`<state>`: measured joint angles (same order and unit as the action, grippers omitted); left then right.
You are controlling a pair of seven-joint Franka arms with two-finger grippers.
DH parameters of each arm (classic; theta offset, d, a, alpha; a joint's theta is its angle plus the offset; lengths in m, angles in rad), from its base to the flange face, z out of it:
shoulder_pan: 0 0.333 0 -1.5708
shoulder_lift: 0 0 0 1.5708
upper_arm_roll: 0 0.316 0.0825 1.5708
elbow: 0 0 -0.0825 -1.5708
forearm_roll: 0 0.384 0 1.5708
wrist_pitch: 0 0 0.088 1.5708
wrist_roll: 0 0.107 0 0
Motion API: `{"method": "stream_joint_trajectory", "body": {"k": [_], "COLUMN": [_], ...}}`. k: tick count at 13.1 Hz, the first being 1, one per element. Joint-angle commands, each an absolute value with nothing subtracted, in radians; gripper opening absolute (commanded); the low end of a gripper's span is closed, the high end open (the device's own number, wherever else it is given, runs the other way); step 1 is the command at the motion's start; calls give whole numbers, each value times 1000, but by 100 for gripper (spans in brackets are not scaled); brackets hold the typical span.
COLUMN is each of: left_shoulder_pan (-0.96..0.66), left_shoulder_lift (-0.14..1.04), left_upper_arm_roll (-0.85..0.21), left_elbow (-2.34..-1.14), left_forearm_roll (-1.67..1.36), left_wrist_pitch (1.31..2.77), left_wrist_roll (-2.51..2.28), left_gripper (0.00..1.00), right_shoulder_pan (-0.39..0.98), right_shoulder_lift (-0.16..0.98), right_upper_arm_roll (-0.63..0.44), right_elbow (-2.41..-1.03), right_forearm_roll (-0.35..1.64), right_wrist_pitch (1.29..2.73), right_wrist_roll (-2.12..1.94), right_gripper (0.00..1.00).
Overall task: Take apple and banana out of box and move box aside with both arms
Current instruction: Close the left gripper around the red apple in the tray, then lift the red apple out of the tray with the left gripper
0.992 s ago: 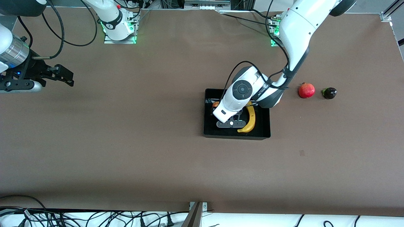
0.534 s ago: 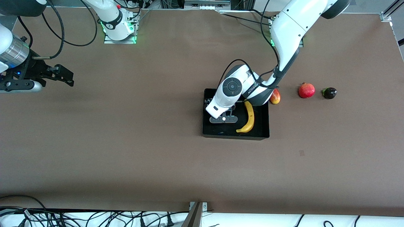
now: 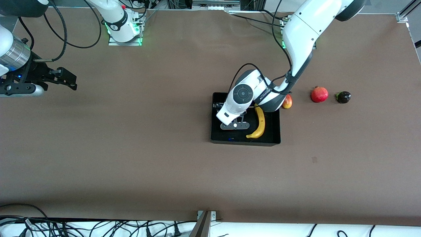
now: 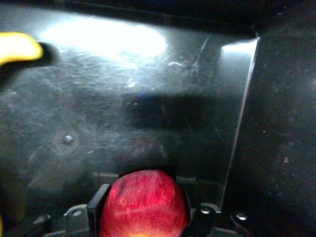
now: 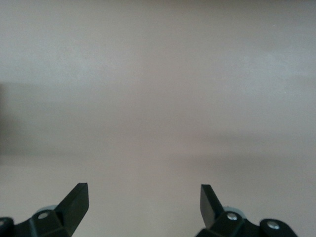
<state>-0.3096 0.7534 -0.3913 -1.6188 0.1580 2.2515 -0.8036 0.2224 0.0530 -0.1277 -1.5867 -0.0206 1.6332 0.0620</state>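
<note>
Inside glossy black tray (image 4: 148,98), left hand (image 4: 143,217) clasping round red apple (image 4: 143,202), right hand (image 5: 144,205) wide apart.

Banana (image 3: 260,122) in box (image 3: 245,140), mango (image 3: 287,102) just beside

The left arm reaches down from its base and bends at the elbow, its wrist turned downward so the left pincer (image 3: 234,126) sits low inside the black tray (image 3: 217,140). In the left wrist view its fingers (image 4: 98,205) press against both sides of a red apple (image 4: 143,202). The right arm waits at its own end of the worktop (image 3: 131,158), silver wrist turned downward, right pincer (image 5: 143,202) spread wide with nothing between the tips.
</note>
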Motion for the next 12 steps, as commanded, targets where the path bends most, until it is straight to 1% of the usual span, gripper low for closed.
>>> {"method": "stream_joint_trajectory", "body": {"k": [1, 3, 5, 6, 9, 10, 11, 12], "left_shoulder_pan": [-253, -191, -117, -86, 4, 49, 96, 145], "left_shoulder_lift": [657, 617, 583, 566, 522, 520, 523, 529], "left_upper_arm_roll": [-403, -449, -500, -515, -514, -512, -511, -509], "left_elbow": [-1605, -1588, -1586, -1586, -1588, -1589, -1598, -1606], "left_forearm_roll": [172, 155, 135, 133, 144, 152, 153, 153], "left_wrist_pitch": [2116, 2053, 2020, 1994, 1834, 1803, 1799, 1801], "left_wrist_roll": [-808, -808, -795, -731, -409, -284, -123, 49], "left_gripper": [26, 26, 28, 28, 29, 29, 33, 32], "right_shoulder_pan": [216, 216, 216, 216, 216, 216, 216, 216], "right_shoulder_lift": [54, 54, 54, 54, 54, 54, 54, 54], "right_upper_arm_roll": [-124, -124, -124, -124, -124, -124, -124, -124], "right_elbow": [-1578, -1578, -1578, -1578, -1578, -1578, -1578, -1578], "right_forearm_roll": [-17, -17, -17, -17, -17, -15, -17, -17], "right_wrist_pitch": [1632, 1632, 1632, 1632, 1634, 1632, 1632, 1634], "right_wrist_roll": [58, 58, 58, 58, 58, 58, 58, 58], "right_gripper": [100, 100, 100, 100, 100, 100, 100, 100]}}
